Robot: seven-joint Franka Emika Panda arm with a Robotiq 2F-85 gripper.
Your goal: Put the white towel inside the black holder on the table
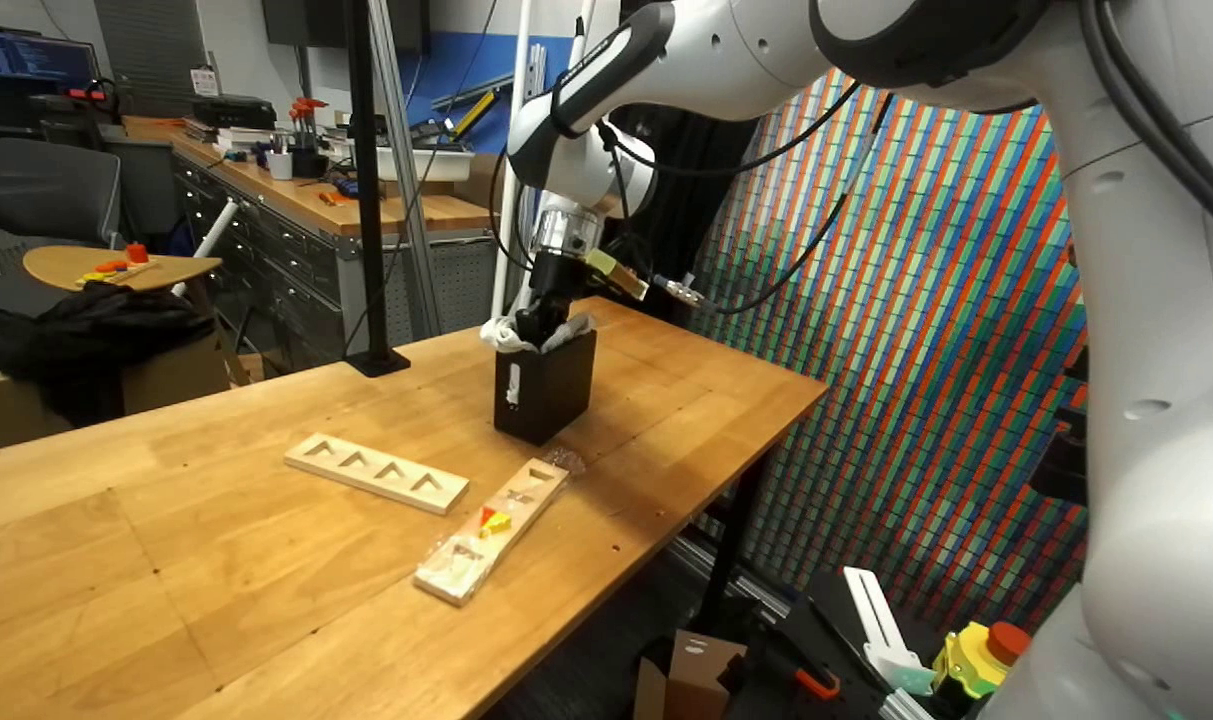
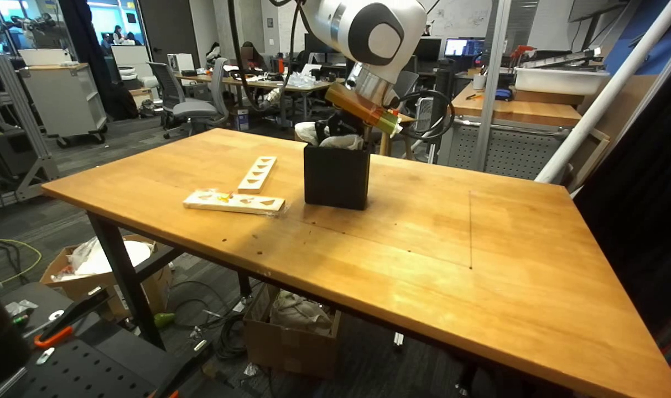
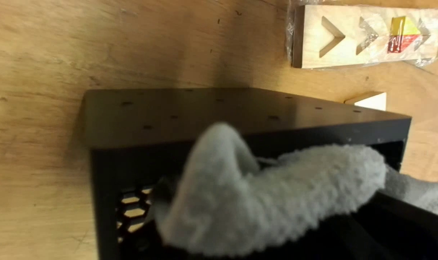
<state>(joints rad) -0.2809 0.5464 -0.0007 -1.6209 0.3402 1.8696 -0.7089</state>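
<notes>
Nearest in an exterior view, low at the right beside the white robot arm [image 1: 1156,430], a red emergency-stop button [image 1: 1008,642] tops a yellow housing [image 1: 969,663]. On the wooden table [image 1: 266,590], the nearest thing is a slotted wooden board [image 1: 506,508] wrapped in clear plastic [image 1: 568,460], with a red piece [image 1: 487,515] and a yellow piece [image 1: 497,524] on top; a wooden board with four cutouts [image 1: 372,468] lies to its left and a little farther off. Beyond both stands the black holder [image 1: 546,395], upright with its mouth up; the wrist view shows small holes along one long side and hexagonal mesh at one end. The white towel [image 3: 262,202], greyish in the wrist view, is bunched in that mouth, partly down inside and partly heaped above the rim, with a pale lump at the left corner in both exterior views. The Robotiq gripper [image 1: 539,328] points down into the folds, its fingertips hidden by cloth and holder, and is shut, but I cannot tell whether they have hold of the towel. Farther back, a black post [image 1: 362,200] rises at the table's far edge, a multicoloured panel [image 1: 916,350] stands to the right, and at the far left a drawer-fronted workbench [image 1: 456,212] bears a white bin [image 1: 429,163].
</notes>
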